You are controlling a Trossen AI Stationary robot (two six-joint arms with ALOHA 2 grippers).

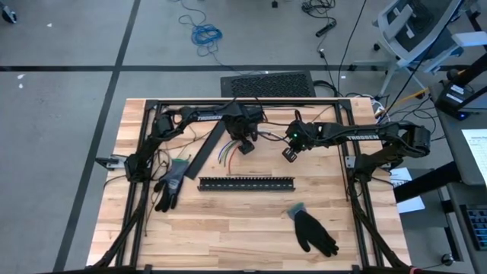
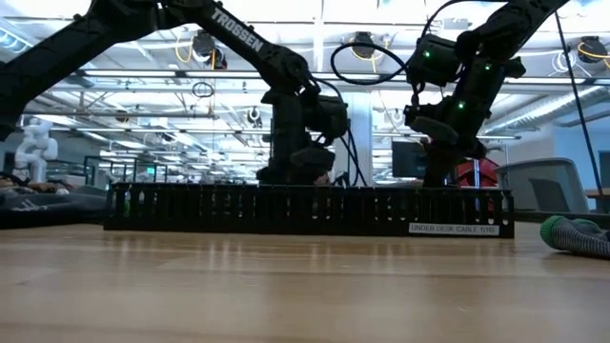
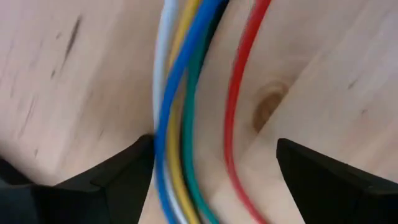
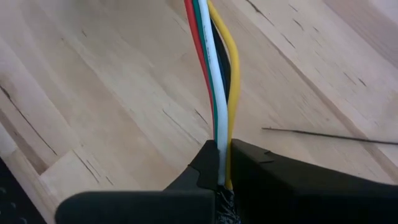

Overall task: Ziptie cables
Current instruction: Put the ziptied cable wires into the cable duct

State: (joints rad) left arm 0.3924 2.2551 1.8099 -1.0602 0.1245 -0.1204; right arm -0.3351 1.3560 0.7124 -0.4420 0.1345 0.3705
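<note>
The cables point(image 3: 186, 93) are a bundle of white, blue, yellow, green and red wires running over the wooden table at its far middle point(image 1: 227, 154). My left gripper point(image 3: 214, 155) points down over them, open, with one finger on each side of the bundle. One finger stands close beside the white wire; I cannot tell whether it touches. My right gripper point(image 4: 224, 149) is a little to the right point(image 1: 290, 154), shut on the bundle's other end. In the low view the slotted strip hides the cables. My right gripper pinches one end of the bundle point(image 4: 221, 163) between its two fingers, just ahead of a black braided sleeve point(image 4: 225, 211). The fingers slant down from the table's right side and lie along the wires. The wires run straight out past the fingertips over the wood.
A long black slotted strip point(image 1: 247, 183) lies across the table's middle, nearer than both grippers. A second black strip point(image 1: 207, 148) lies slanted left of the cables. One dark glove point(image 1: 171, 183) lies at the left, another point(image 1: 312, 228) near the front right. A thin black strand point(image 4: 323, 135) lies nearby.
</note>
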